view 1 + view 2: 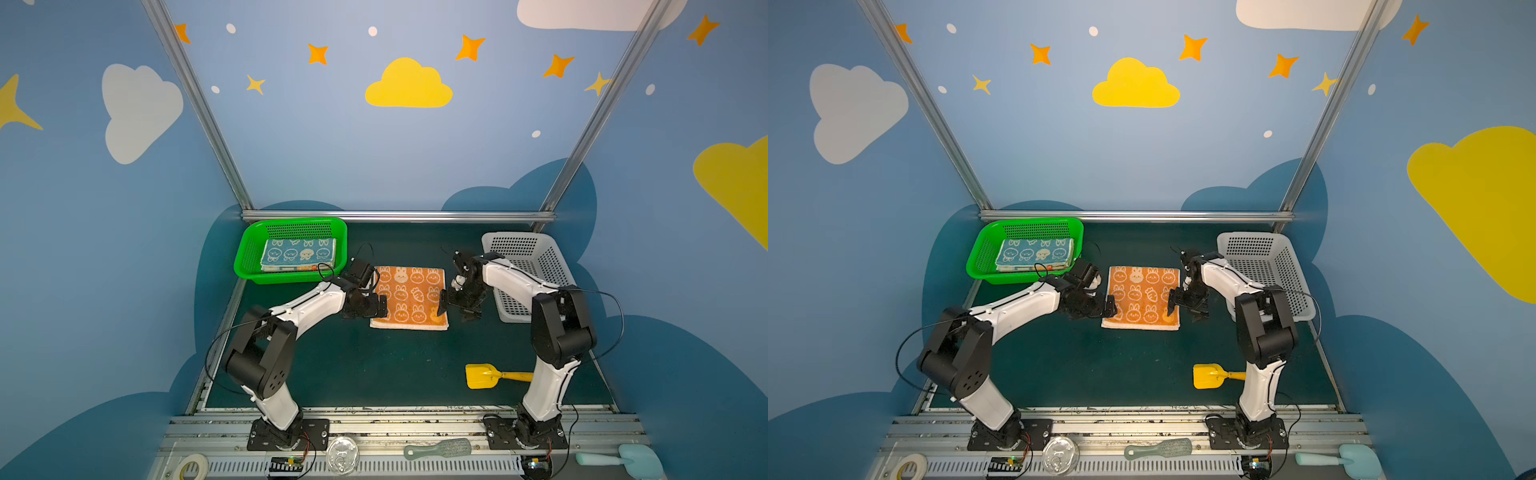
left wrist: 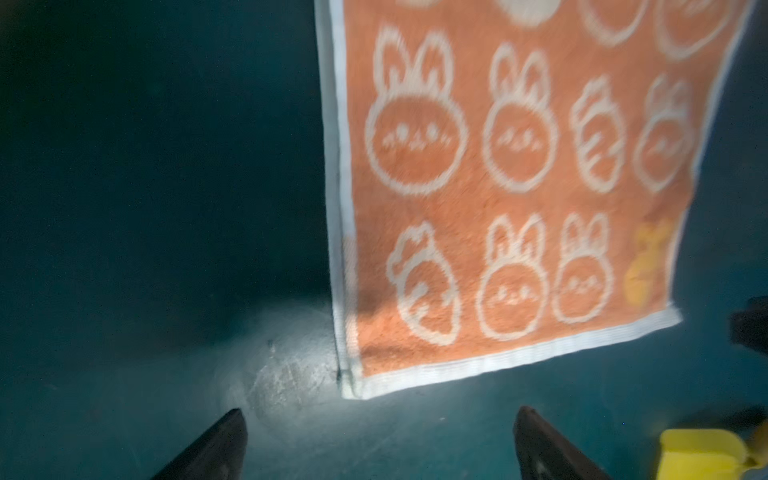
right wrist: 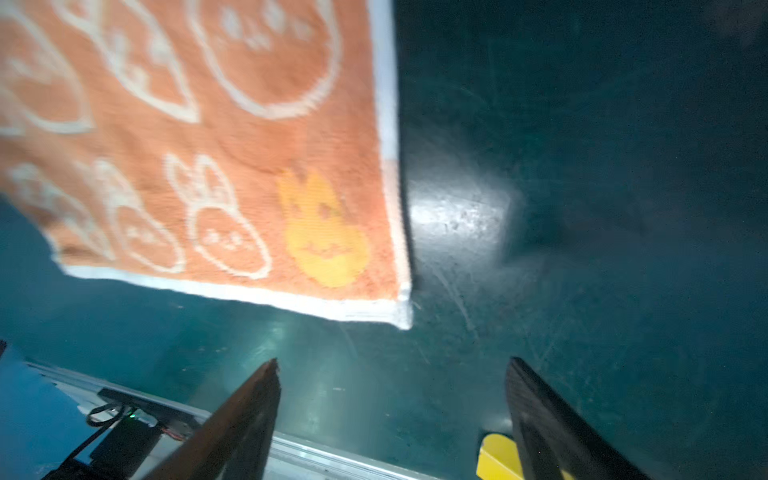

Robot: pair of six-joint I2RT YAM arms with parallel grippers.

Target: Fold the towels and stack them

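Orange towel lies folded flat in the middle of the dark mat, and its corners show double edges in the wrist views. Left gripper is at its 9 o'clock side and right gripper at its 3 o'clock side. Both have jaws wide apart and hold nothing. At 10 o'clock, a blue towel tops the stack inside the green basket.

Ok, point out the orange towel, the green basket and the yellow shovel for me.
orange towel [image 1: 409, 299], in a top view, middle of its printed face.
green basket [image 1: 299, 229], in a top view, its meshed back wall.
yellow shovel [image 1: 482, 376], in a top view, its blade.
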